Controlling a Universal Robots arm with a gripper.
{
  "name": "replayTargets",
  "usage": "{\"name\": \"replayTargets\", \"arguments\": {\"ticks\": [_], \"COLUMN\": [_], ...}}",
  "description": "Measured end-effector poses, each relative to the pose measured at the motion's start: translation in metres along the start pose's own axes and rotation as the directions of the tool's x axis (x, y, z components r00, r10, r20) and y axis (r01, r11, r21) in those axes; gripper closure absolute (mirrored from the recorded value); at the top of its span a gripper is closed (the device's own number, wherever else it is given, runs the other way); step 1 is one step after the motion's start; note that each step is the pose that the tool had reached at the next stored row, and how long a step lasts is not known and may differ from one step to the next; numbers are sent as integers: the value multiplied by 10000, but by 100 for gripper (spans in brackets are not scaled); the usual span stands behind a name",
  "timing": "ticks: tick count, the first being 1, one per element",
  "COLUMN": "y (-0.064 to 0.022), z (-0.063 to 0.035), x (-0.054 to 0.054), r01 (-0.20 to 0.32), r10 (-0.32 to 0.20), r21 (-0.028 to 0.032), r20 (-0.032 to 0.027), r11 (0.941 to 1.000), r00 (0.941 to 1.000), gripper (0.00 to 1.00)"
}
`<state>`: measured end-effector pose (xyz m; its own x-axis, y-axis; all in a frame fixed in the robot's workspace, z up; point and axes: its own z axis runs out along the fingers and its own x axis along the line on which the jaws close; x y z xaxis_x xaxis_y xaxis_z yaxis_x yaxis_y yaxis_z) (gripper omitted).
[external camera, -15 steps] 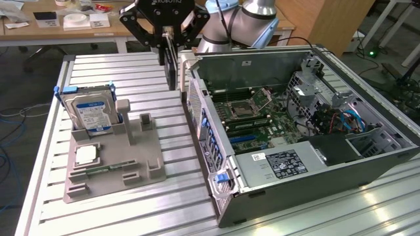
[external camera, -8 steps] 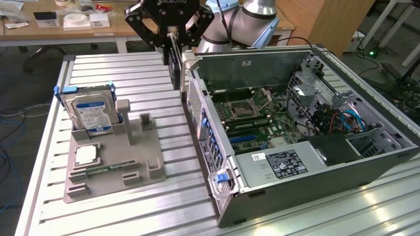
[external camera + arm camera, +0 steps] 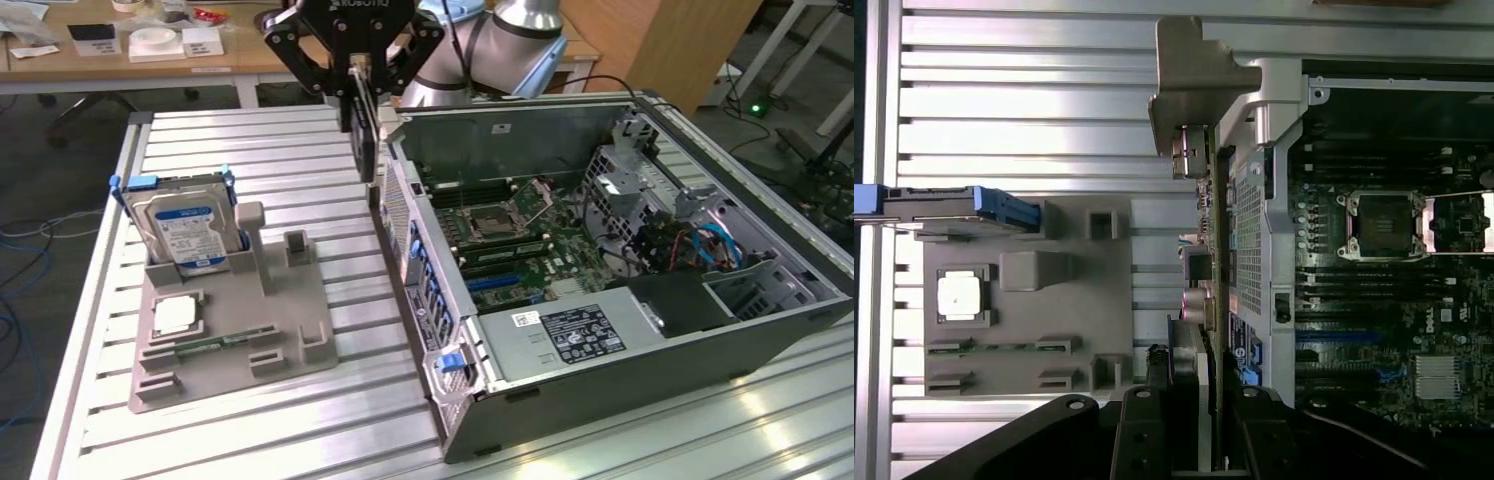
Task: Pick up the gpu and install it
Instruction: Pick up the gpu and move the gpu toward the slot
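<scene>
Fingers [image 3: 1144,440] pinching gpu [image 3: 360,135] by upper edge. Card hangs edge-on near surface's [image 3: 240,130] far edge, just outside open case [image 3: 601,375]. Judgement: keep it vertical and clear the wall.

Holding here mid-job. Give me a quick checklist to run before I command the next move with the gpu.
1. gripper clamped on gpu: ok.
2. gpu hanging upright, clear of the grey fixture: ok.
3. gpu over the motherboard: not ok, it hangs outside the case wall.
4. case side panel off: ok.
5. blue slot free: cannot tell.
6. hard drive away from the gpu: ok.
</scene>
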<state>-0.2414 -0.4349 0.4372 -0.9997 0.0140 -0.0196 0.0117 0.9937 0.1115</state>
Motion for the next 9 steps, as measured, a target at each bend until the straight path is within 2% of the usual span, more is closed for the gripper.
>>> {"name": "replayTargets", "arguments": {"ticks": [9], "y": [1], "z": [3], "x": [-74], "r01": [1], "r10": [-1], "r21": [0], "r20": [0], "r11": [10000], "r00": [10000], "gripper": [72]}}
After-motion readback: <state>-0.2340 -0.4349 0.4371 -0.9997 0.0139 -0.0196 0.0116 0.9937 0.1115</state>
